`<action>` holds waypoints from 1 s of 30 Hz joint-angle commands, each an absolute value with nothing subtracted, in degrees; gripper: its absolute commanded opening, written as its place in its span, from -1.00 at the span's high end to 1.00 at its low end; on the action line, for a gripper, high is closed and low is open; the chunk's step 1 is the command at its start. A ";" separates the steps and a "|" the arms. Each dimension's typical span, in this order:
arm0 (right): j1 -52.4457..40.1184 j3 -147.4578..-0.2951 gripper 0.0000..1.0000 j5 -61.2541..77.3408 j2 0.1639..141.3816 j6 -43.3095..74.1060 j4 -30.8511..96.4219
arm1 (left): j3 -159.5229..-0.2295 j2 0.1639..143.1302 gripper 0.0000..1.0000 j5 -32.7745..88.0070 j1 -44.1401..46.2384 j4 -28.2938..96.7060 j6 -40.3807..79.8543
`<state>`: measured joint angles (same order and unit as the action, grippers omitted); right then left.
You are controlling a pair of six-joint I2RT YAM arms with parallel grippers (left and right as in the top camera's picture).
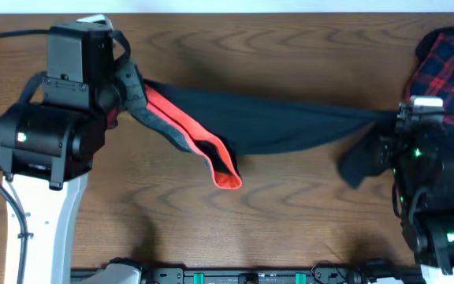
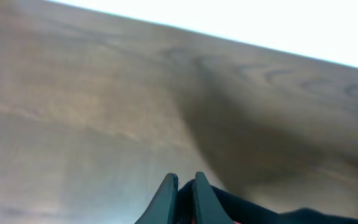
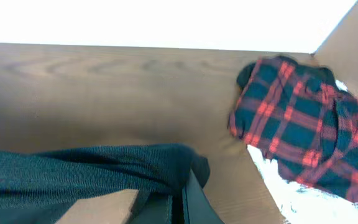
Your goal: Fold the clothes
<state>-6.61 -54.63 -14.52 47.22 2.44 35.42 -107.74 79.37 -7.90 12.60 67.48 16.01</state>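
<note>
So here's where we're at: the trousers [image 1: 274, 122] are strung across the middle of the desk [image 1: 290, 221], left to right, a bit like a hammock. Our left jaws are clenched on the waistband end at the far left. The right jaws are pinched shut on a bunched bit of leg over at the right.

We reckon gripping both ends is meant to pull the fabric straight so it can go down flat before any fold happens. The shadow [image 2: 253, 143] in the left wrist view makes us think that end is lifted off the wood.

The red-orange waistband edge [image 1: 184, 126] droops toward the near side in a loop, so that end isn't tidy yet. The plaid garment [image 1: 448, 67] sits at the far right, near the right jaws but not caught up in them, so we'd leave it alone.
</note>
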 commanded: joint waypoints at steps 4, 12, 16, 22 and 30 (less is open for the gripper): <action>-6.39 -55.53 -0.81 -16.82 62.02 1.04 29.34 | -104.20 90.52 -0.16 -9.72 11.84 59.31 10.31; -6.46 -55.55 -0.99 -16.69 70.30 4.80 34.72 | -104.14 103.74 -0.96 -9.74 9.04 59.22 10.28; -6.44 -55.55 -0.98 -16.25 67.85 4.62 35.99 | -104.18 103.00 -0.96 -9.21 8.82 59.33 10.31; -6.44 -55.53 -0.98 -15.59 66.65 4.73 42.06 | -104.18 101.95 -0.22 9.74 10.46 64.90 10.35; -6.39 -55.48 -0.98 -14.57 66.65 5.54 44.31 | -101.65 102.26 -0.20 14.48 17.21 70.67 12.43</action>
<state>-6.57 -55.09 -14.98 67.00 4.38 44.21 -103.00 102.43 11.16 14.92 70.02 11.31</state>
